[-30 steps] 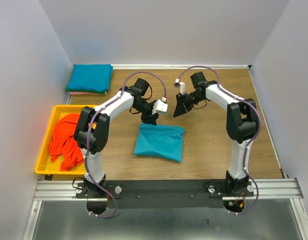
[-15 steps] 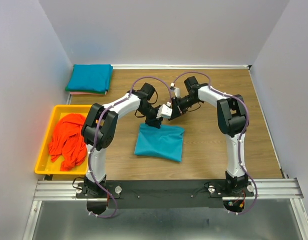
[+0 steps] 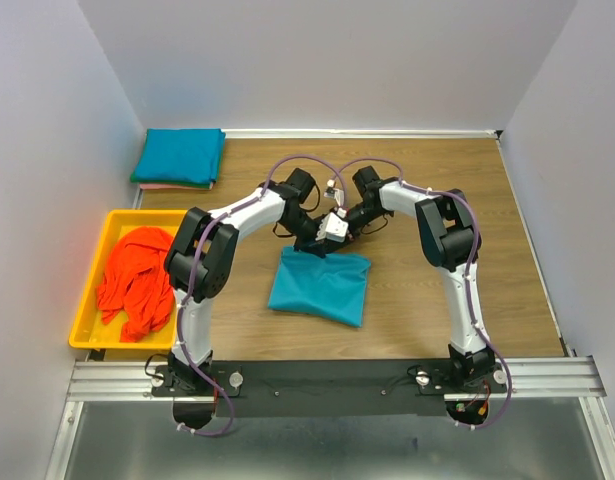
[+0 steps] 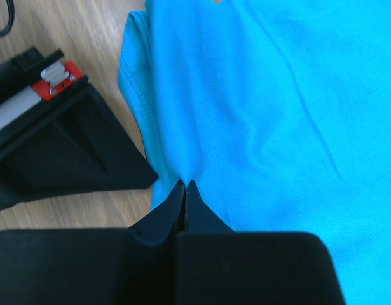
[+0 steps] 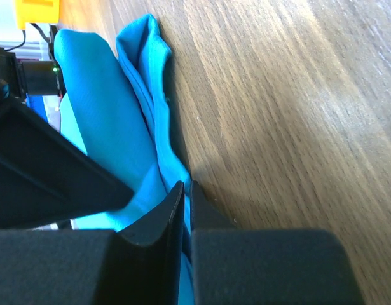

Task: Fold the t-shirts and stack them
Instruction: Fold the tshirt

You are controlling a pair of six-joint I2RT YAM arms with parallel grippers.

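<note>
Both arms are stretched out over the table (image 3: 437, 300) and bent inward, so the left gripper (image 4: 185, 187) and right gripper (image 5: 184, 187) are seen almost touching at the far edge of the folded teal shirt (image 3: 319, 285), mid-table. The left jaws are clamped tight on its hem. The right jaws are squeezed to a slit, with a fold of the same cloth caught between. Orange shirts (image 3: 135, 280) are piled in the yellow tray (image 3: 112, 220).

Yellow tray (image 3: 112, 222) at wooden table (image 3: 407, 300) left edge.
</note>
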